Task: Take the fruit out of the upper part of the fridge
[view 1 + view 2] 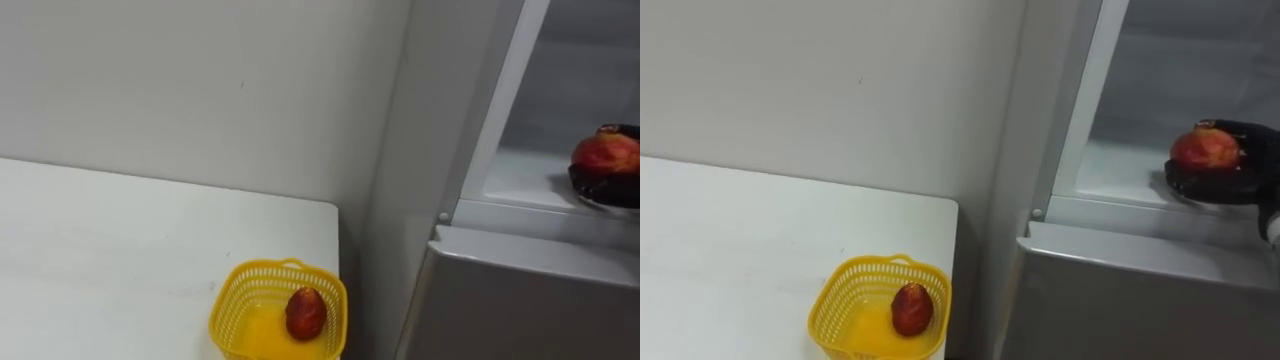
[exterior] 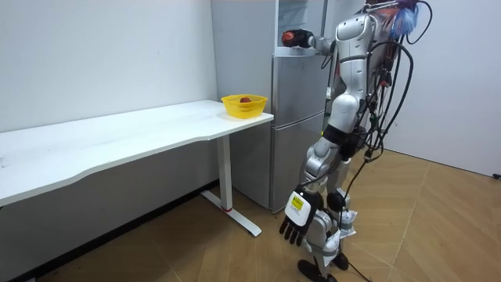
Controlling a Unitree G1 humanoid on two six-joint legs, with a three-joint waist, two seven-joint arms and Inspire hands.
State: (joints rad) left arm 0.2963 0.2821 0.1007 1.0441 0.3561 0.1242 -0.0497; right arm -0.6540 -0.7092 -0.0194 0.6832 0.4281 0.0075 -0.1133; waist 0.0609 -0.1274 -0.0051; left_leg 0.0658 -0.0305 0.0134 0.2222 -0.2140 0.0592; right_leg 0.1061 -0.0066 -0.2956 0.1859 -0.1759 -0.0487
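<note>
A red-yellow fruit rests in my right hand, whose dark fingers curl under and around it, just above the white shelf at the mouth of the open upper fridge compartment. The room view has this hand held out at the top of the grey fridge, the red fruit in it. My left hand hangs low beside my leg, its fingers relaxed and holding nothing. I stand facing the fridge, just past the table's end.
A yellow basket sits on the corner of the white table nearest the fridge, with a dark red fruit inside. The lower fridge door is closed. A white wall runs behind the table.
</note>
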